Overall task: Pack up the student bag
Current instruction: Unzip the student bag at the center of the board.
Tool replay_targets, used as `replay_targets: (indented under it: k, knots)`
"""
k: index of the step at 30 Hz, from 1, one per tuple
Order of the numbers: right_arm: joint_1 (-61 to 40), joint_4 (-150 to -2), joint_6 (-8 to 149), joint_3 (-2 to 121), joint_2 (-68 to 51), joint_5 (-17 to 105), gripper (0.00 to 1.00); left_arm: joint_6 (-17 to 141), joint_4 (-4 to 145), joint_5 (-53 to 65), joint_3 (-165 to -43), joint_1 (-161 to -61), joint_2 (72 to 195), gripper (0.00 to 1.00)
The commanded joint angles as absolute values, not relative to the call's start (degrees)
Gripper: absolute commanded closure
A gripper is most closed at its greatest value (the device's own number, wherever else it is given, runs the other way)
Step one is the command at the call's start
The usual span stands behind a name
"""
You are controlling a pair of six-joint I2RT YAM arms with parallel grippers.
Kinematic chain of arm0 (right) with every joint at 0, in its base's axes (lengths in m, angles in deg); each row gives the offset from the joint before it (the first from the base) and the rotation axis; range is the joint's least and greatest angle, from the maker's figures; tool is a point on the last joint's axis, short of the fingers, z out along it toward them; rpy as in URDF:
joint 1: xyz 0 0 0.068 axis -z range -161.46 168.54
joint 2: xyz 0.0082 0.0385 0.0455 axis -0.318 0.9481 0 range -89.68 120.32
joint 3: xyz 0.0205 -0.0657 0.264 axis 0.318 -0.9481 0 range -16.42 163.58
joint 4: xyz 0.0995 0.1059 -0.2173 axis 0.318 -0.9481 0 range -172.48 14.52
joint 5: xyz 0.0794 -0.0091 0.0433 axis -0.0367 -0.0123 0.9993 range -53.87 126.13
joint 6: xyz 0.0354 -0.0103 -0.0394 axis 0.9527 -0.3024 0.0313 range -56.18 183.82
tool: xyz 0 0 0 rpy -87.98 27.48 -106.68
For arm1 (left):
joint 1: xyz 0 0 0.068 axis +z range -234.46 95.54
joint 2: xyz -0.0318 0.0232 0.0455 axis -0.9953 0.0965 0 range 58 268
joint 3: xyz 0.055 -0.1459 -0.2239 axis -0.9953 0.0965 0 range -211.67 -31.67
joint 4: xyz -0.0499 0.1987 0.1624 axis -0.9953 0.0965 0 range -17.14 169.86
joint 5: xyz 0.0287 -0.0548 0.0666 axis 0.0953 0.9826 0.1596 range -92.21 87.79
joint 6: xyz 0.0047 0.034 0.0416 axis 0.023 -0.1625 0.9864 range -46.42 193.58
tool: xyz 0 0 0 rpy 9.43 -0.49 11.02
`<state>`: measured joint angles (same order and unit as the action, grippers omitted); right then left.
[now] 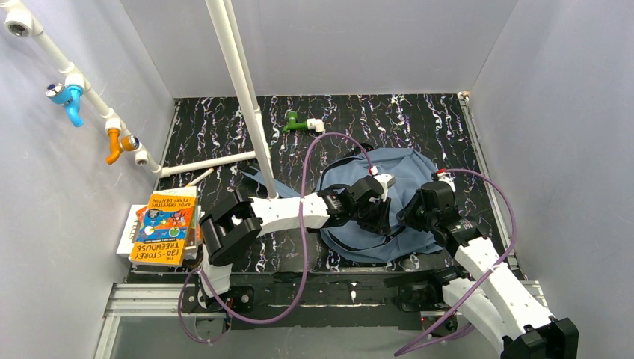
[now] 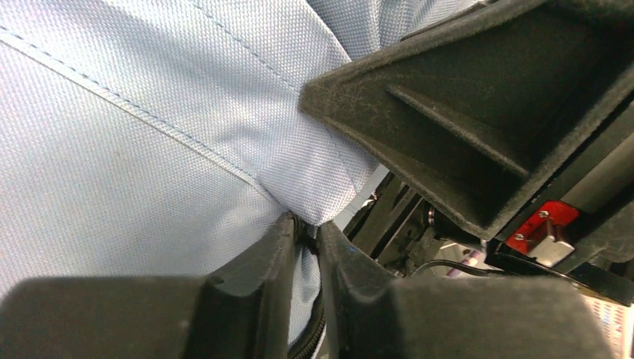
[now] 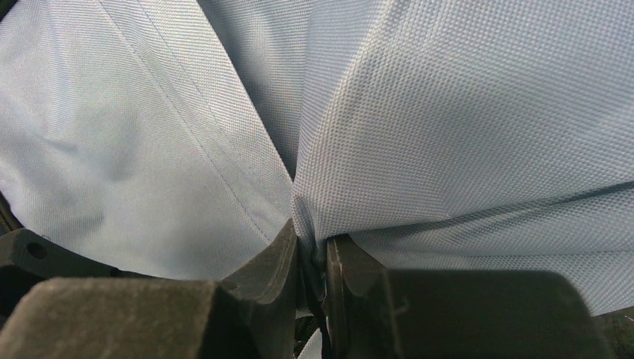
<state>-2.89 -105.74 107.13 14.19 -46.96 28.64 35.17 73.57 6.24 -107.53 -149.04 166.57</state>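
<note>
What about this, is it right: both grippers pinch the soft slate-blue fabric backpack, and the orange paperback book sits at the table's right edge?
Not quite. The top view shows the orange paperback book at the left edge of the table, not the right. The rest holds: the left gripper and the right gripper each pinch the soft slate-blue fabric backpack.

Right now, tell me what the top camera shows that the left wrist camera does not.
Only the top camera: the stack of books on the left, the white pipes and the green tap. Only the left wrist: the left fingers pinched on a fold of cloth, with its stitching. Both: the blue backpack.
</note>
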Motion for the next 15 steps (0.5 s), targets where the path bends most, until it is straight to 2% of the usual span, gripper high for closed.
replay_targets:
  k: [1, 3, 7, 8, 9, 11, 14, 15]
  knots:
    - [-2.99, -103.56, 107.08, 16.81, -48.11, 29.51, 0.99, 35.67, 74.21, 6.59, -109.86, -149.06, 166.23, 0.91]
    - [-2.99, -104.09, 107.06, 16.89, -48.20, 28.22, 0.99, 36.10, 74.95, 5.98, -109.72, -149.06, 165.07, 1.00]
    - [-2.91, -106.13, 105.21, 18.64, -45.83, 22.75, 0.99, 36.14, 74.51, 2.84, -104.91, -149.03, 160.05, 1.00]
    - [-2.76, -107.03, 104.29, 20.17, -44.52, 21.15, 0.95, 35.55, 73.55, 2.43, -103.35, -148.86, 158.48, 1.00]
    - [-2.63, -107.67, 102.91, 21.39, -42.84, 20.32, 0.86, 35.14, 71.60, 2.92, -102.03, -148.63, 157.28, 1.00]
    - [-2.09, -108.97, 100.23, 24.36, -39.27, 20.46, 0.60, 33.50, 69.92, 5.41, -101.66, -148.09, 156.62, 1.00]
    - [-1.94, -117.68, 97.88, 30.68, -34.84, 21.37, 0.46, 31.76, 69.51, 9.30, -103.67, -147.43, 158.18, 1.00]
    - [-1.96, -120.89, 97.61, 32.31, -34.29, 21.35, 0.39, 31.58, 69.25, 10.01, -104.28, -147.33, 158.61, 1.00]
